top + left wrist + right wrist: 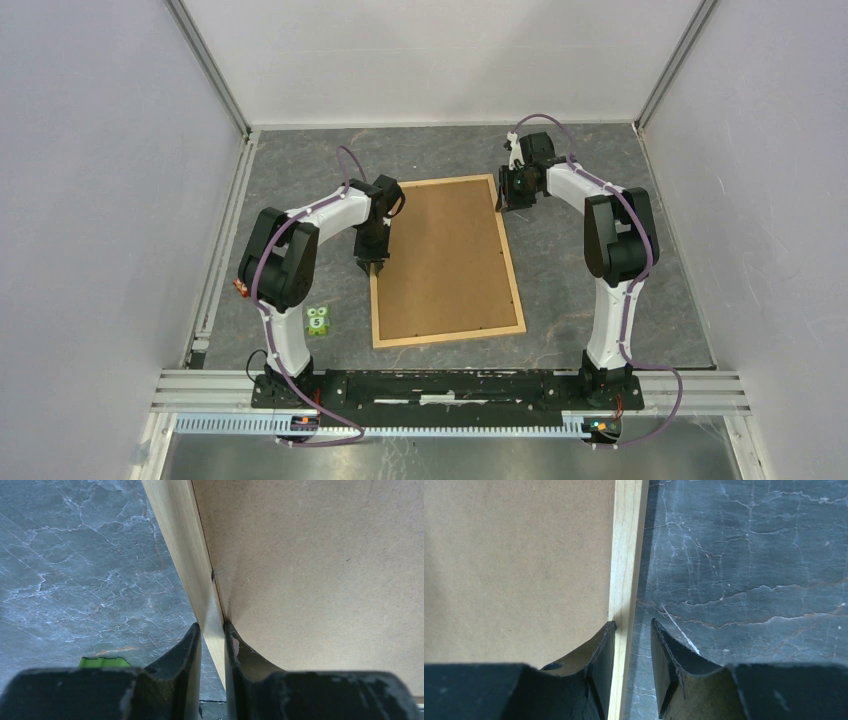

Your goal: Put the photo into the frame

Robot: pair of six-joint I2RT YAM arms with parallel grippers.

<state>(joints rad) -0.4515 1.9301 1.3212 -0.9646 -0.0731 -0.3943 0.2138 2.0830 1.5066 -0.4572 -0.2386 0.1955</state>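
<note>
The frame (450, 336) of thin light wooden strips lies flat on the table, filled by a plain brown backing board (445, 255). The photo is hidden. My left gripper (377, 265) is on the frame's left strip; in the left wrist view the left gripper (213, 627) has its jaws closed against both sides of the strip (190, 555), beside the board (310, 570). My right gripper (508, 203) is at the frame's far right corner. In the right wrist view the right gripper (633, 622) straddles the right strip (626, 540), its inner finger on the board's edge (514, 555), its outer finger apart from the wood.
A small green cube (318, 321) marked 5 sits on the table left of the frame, near the left arm's base; its top edge shows in the left wrist view (104, 662). Grey marbled tabletop (600, 280) surrounds the frame. White walls enclose the area.
</note>
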